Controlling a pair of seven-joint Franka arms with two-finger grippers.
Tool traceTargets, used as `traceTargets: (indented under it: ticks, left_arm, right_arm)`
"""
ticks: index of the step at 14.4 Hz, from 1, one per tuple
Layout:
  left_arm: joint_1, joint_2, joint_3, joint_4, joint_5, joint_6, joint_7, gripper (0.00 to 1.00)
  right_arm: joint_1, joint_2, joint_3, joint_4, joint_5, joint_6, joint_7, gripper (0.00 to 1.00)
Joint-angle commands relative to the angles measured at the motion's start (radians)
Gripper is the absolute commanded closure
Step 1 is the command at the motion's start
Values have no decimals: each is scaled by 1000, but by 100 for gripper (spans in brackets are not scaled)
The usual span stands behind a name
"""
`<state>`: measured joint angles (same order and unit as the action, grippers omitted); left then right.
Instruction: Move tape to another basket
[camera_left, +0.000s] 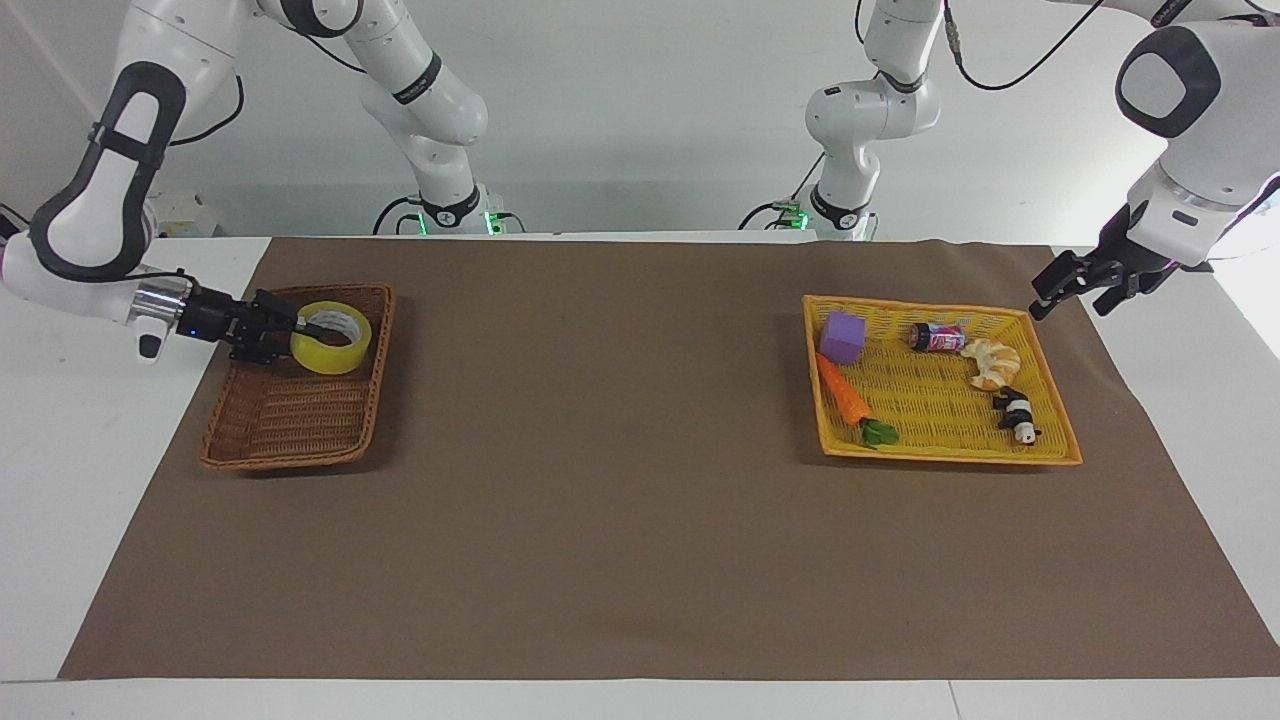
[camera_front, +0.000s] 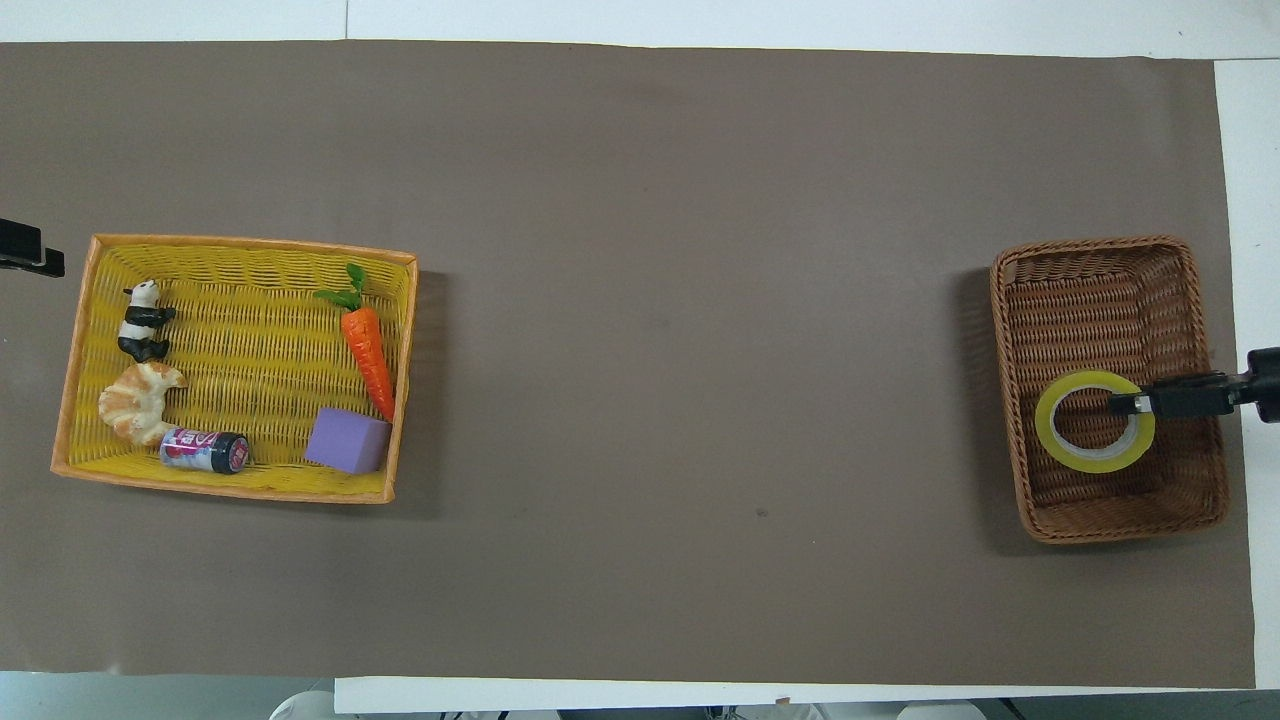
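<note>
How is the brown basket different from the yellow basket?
The brown basket is dark with taller sloping sides; the yellow basket is bright, shallower and spreads wider. The brown basket has only the tape over it, gripped by the right gripper; the yellow basket holds a carrot, purple block, can, croissant and panda. Both are woven rectangles on the brown mat.

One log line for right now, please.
phase: placing | right gripper: shut on tape, over brown basket | left gripper: open, waiting beside yellow basket | tape: not yet released
</note>
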<state>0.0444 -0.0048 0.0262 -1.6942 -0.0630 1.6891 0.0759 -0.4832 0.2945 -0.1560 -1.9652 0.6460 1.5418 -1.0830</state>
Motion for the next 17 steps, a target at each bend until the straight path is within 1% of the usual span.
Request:
traceTargets:
  ticks: [1, 3, 4, 5, 6, 7, 8, 10, 12, 13, 15, 17]
  left_arm:
    - [-15, -23, -11, -9, 22, 0, 13, 0]
    - [-27, -12, -15, 34, 25, -28, 13, 0]
    - [-31, -4, -20, 63, 43, -75, 13, 0]
    - [-37, 3, -34, 77, 75, -112, 16, 0]
    - [-37, 5, -55, 88, 101, -136, 16, 0]
    - [-38, 5, -61, 90, 114, -152, 16, 0]
    - [-44, 5, -61, 93, 123, -169, 18, 0]
    - [-49, 6, -61, 111, 123, -199, 18, 0]
    - [-51, 6, -61, 113, 124, -218, 19, 0]
    - [-52, 6, -61, 111, 120, -201, 18, 0]
    - [-51, 3, -54, 104, 109, -181, 16, 0]
    - [-51, -7, -54, 70, 111, -180, 10, 0]
  right_arm:
    - [-28, 23, 15, 11, -11, 18, -41, 100]
    - [-28, 40, 16, 11, -11, 44, -57, 100]
    - [-25, 43, 15, 11, -11, 63, -73, 100]
    - [-23, 43, 15, 11, -14, 66, -74, 92]
    - [-24, 44, 15, 15, -23, 69, -69, 65]
    - [-21, 44, 15, 26, -32, 69, -64, 14]
    - [-20, 41, 15, 32, -34, 70, -61, 0]
    - [-6, 25, 13, 63, -64, 99, -48, 0]
    - [46, -11, 15, 112, -165, 125, -9, 0]
    - [78, -47, 15, 117, -211, 135, 29, 0]
    - [138, -132, 16, 117, -307, 147, 177, 0]
    - [199, -195, 19, 120, -359, 149, 280, 0]
